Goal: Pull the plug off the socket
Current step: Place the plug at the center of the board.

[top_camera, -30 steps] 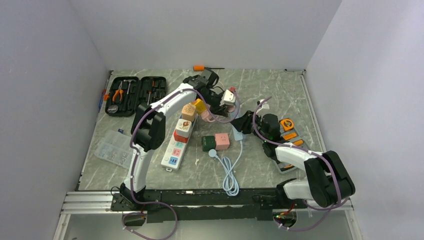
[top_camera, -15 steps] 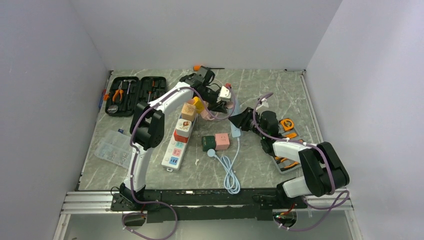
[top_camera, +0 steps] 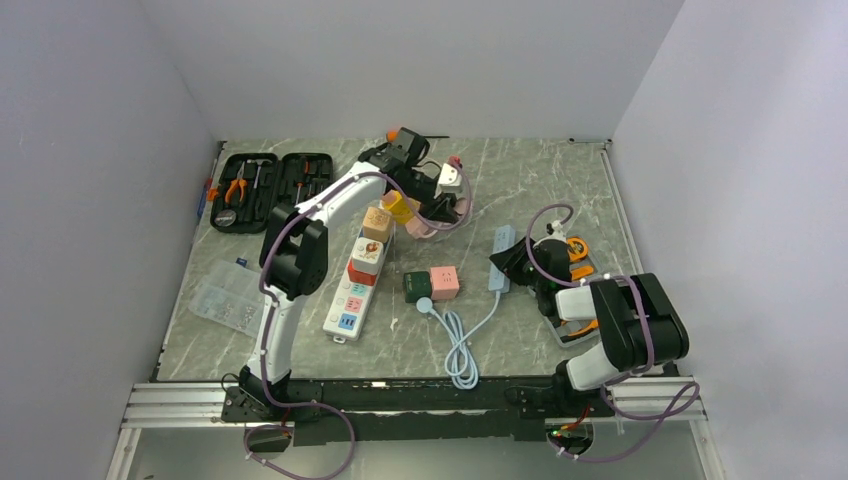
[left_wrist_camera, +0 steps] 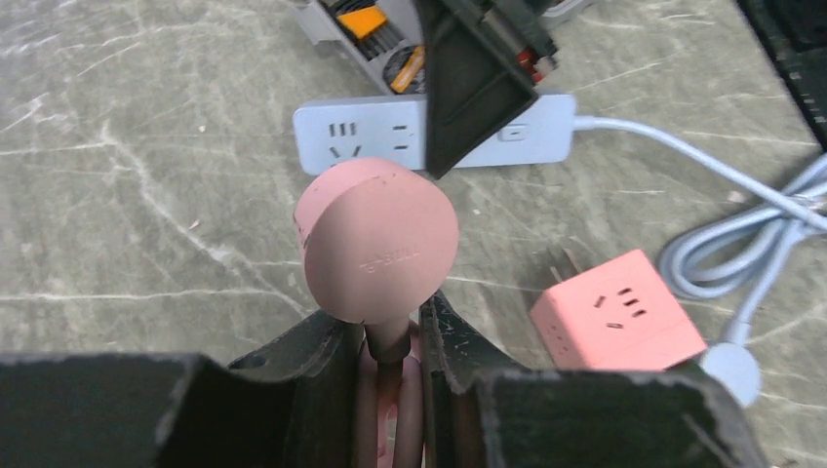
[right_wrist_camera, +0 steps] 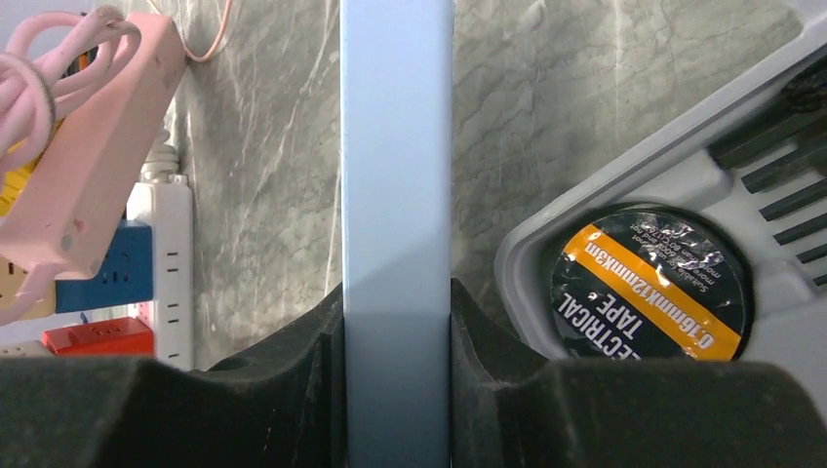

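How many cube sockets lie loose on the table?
2: a green cube and a pink cube, side by side right of the white power strip. Others sit on it; more may be hidden.

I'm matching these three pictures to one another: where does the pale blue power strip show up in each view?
Top external: the pale blue power strip is right of centre, gripped by the right hand.
Left wrist: it runs across the top centre, partly behind that hand.
Right wrist: it is a vertical bar down the middle, clamped between the fingers.
Shared landmark: the grey tool tray beside it.
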Tool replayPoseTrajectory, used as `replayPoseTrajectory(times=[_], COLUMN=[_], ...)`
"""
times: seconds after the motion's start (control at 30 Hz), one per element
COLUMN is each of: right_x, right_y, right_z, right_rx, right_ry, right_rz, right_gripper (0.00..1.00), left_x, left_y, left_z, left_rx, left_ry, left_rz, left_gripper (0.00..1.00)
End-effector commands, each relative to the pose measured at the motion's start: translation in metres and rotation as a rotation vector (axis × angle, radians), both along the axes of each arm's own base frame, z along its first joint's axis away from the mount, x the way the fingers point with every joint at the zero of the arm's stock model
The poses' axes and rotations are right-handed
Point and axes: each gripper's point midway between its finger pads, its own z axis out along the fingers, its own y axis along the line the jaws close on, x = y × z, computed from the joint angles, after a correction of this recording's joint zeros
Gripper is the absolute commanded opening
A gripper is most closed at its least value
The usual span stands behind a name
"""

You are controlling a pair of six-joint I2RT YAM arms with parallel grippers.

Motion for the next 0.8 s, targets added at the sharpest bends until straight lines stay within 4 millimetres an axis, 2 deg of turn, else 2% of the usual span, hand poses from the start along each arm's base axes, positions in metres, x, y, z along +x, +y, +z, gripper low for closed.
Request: replayPoseTrajectory(times=[0.0, 0.1, 0.2, 0.33, 0.47, 0.63, 0.7, 0.73, 0.77], right_x=[0.022, 0.022, 0.020, 0.019, 0.020, 0.021, 0.021, 0.021, 0.021], right_y=[0.001, 0.001, -0.001, -0.009, -0.008, -0.002, 0.002, 0.004, 0.006], right_z=[0.042, 0.049, 0.056, 0.059, 0.057, 0.049, 0.045, 0.043, 0.042], right_rx=[0.010, 0.000, -0.026, -0.071, -0.080, -0.082, -0.097, -0.102, -0.106], right_ry=[-0.136, -0.144, -0.152, -0.148, -0.128, -0.091, -0.075, -0.067, -0.060], right_rz=[-0.010, -0.001, 0.002, -0.018, -0.008, 0.011, 0.023, 0.029, 0.033], right_gripper=[0.00, 0.00, 0.02, 0.09, 0.11, 0.19, 0.24, 0.27, 0.30], left_x=[0.030, 0.056, 0.071, 0.102, 0.122, 0.124, 0.124, 0.125, 0.125], left_y=[-0.013, -0.017, -0.021, -0.030, -0.036, -0.032, -0.029, -0.027, -0.026], left_z=[0.028, -0.003, -0.031, -0.045, -0.059, -0.081, -0.088, -0.091, -0.093], left_rx=[-0.029, 0.064, 0.146, 0.180, 0.212, 0.298, 0.321, 0.331, 0.339], left_ry=[-0.129, -0.217, -0.242, -0.277, -0.319, -0.417, -0.444, -0.450, -0.451], left_rz=[0.135, 0.238, 0.274, 0.361, 0.437, 0.473, 0.490, 0.502, 0.513], left_gripper=[0.00, 0.00, 0.00, 0.00, 0.00, 0.03, 0.12, 0.21, 0.34])
